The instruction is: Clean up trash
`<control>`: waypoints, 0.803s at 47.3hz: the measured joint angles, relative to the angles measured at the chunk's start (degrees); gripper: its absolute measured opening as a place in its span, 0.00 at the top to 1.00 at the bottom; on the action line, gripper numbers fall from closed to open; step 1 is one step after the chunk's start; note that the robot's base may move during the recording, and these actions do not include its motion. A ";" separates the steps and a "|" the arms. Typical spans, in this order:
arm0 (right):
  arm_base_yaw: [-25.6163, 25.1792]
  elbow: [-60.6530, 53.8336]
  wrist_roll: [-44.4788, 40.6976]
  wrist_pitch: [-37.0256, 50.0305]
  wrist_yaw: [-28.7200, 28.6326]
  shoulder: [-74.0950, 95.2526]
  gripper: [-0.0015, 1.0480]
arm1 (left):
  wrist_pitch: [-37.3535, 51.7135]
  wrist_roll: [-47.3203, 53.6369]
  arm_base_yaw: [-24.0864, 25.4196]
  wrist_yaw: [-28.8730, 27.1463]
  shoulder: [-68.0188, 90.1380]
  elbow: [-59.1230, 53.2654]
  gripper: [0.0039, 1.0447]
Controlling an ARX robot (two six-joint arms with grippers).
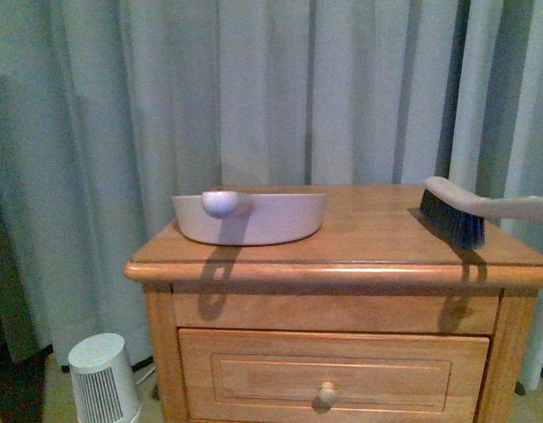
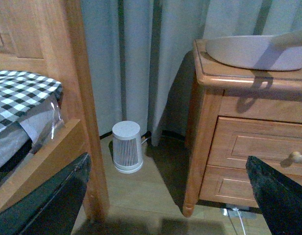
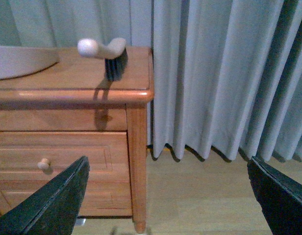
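Hiding from all three views, the trash is not showing anywhere, so I cannot tell where it is lying; the inside of the pale pink dustpan (image 1: 271,220) is concealed behind its own wall; the dustpan is sitting on the left half of the wooden nightstand (image 1: 368,233), its rounded handle (image 1: 220,204) pointing toward the front edge; well apart from it, a brush (image 1: 465,211) is resting bristles-down near the right edge of the top, its pale handle reaching out to the right; below, a drawer knob (image 1: 325,393) is showing; a small white ribbed appliance (image 1: 102,379) is standing on the floor beside the nightstand's left leg, before the grey curtain (image 1: 122,106); the left gripper (image 2: 166,157) is hanging low with its fingers spread wide, gripping nothing; the right gripper (image 3: 167,159) is likewise gaping wide and empty.
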 joint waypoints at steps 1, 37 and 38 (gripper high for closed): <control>-0.02 0.00 0.00 0.00 0.00 0.00 0.07 | 0.00 0.00 0.00 0.00 0.00 0.00 0.07; 0.00 0.00 0.00 0.02 -0.02 0.00 0.07 | 4.83 1.51 -8.68 -4.00 54.51 39.52 0.07; -0.02 0.00 -0.02 0.02 -0.02 0.00 0.07 | 3.91 2.29 -9.46 -4.33 56.63 41.86 0.07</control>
